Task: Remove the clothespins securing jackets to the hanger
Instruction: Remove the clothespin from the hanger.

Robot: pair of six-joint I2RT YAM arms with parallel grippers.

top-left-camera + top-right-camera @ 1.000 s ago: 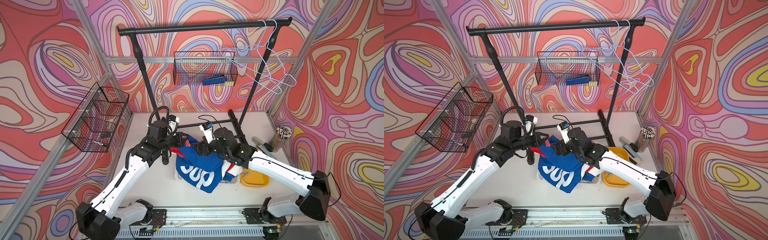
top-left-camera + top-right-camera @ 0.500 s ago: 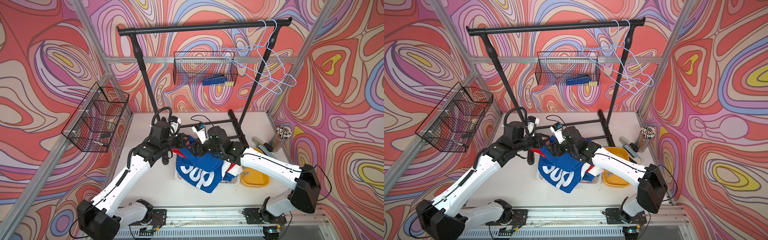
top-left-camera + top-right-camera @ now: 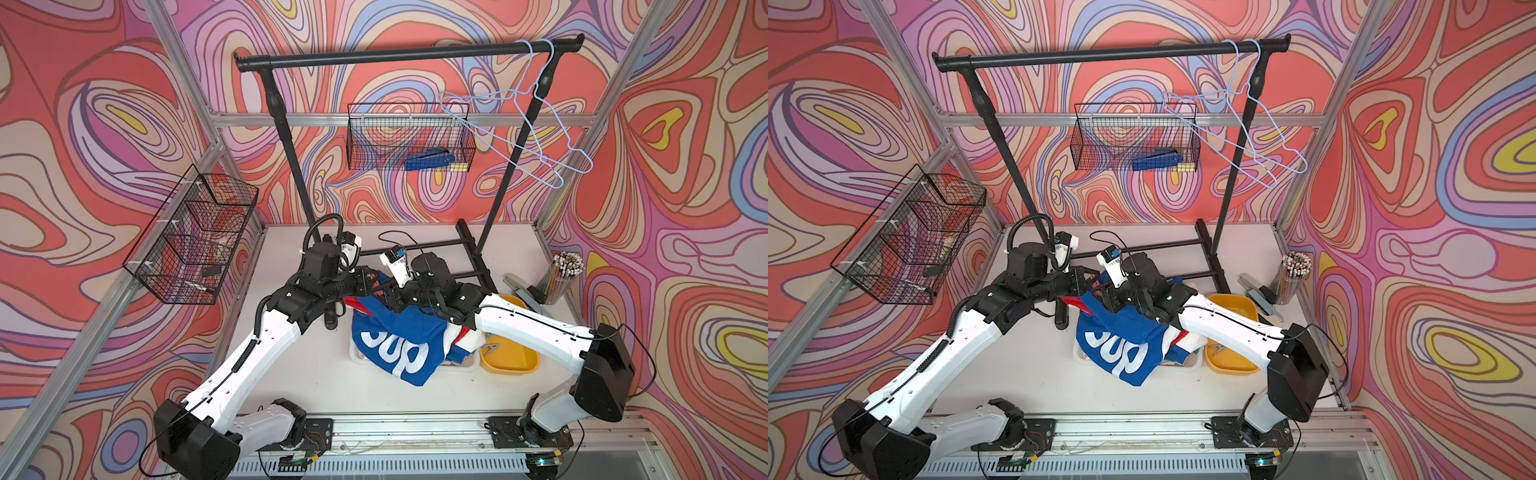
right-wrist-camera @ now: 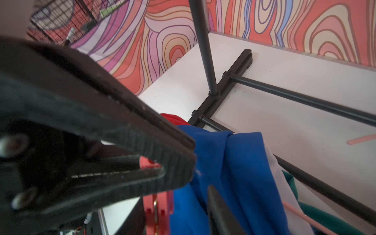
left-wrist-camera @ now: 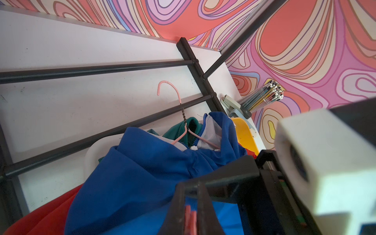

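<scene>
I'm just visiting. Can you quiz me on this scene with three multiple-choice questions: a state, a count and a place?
1. The left hand is: A wide open; B shut on a coral-red clothespin; C out of sight.
2. Light-blue hangers on the black rail: A one; B two; C four.
3. The dark-blue stapler lies: A in that hand; B on the rail; C in the wire basket on the back wall.
Answers: 1B, the peg sits pinched in it; 2B, two hooks loop over it; 3C, it shows through the mesh.
</scene>
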